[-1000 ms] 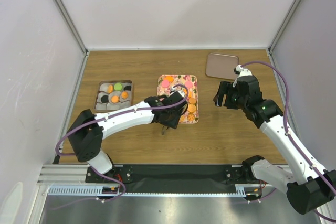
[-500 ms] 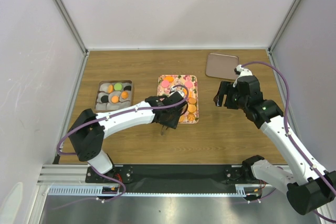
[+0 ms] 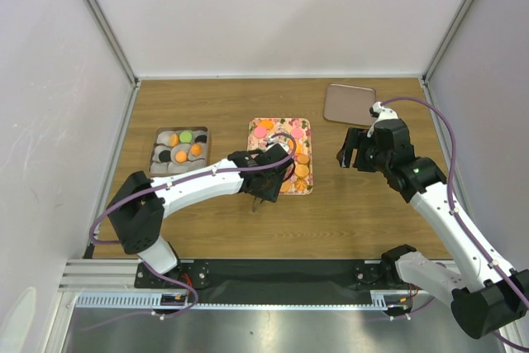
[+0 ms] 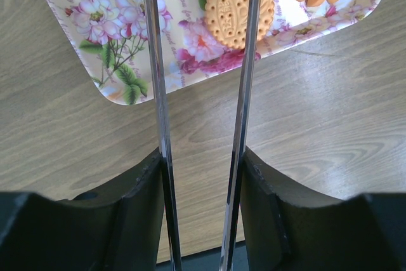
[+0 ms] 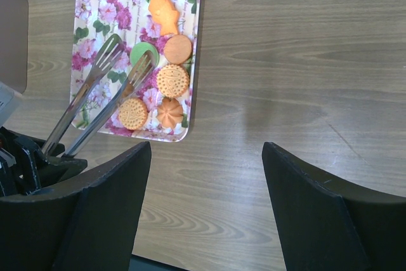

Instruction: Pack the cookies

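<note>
**Top view.** The left gripper [image 3: 266, 189] hangs over the near edge of the tray [image 3: 281, 122]. Its grip is not readable here. Cookies [image 3: 302, 169] lie just to its right, and a box [image 3: 157, 140] holding more is well to its left. The right gripper [image 3: 353, 153] hovers right of the tray, with bare table [image 3: 347, 212] between them.

**Left wrist view.** The fingers [image 4: 136, 207] are clamped on tongs [image 4: 157, 87]. The blades are apart and reach forward past the tray's corner. A dotted cookie [image 4: 231, 11] lies ahead, partly under the right blade.

**Right wrist view.** The jaws are spread wide and hold nothing. The tray is ahead-left, with open wood ahead and to the right. The tong tips meet a green cookie [image 5: 144, 52] (contact cannot be told).
</note>
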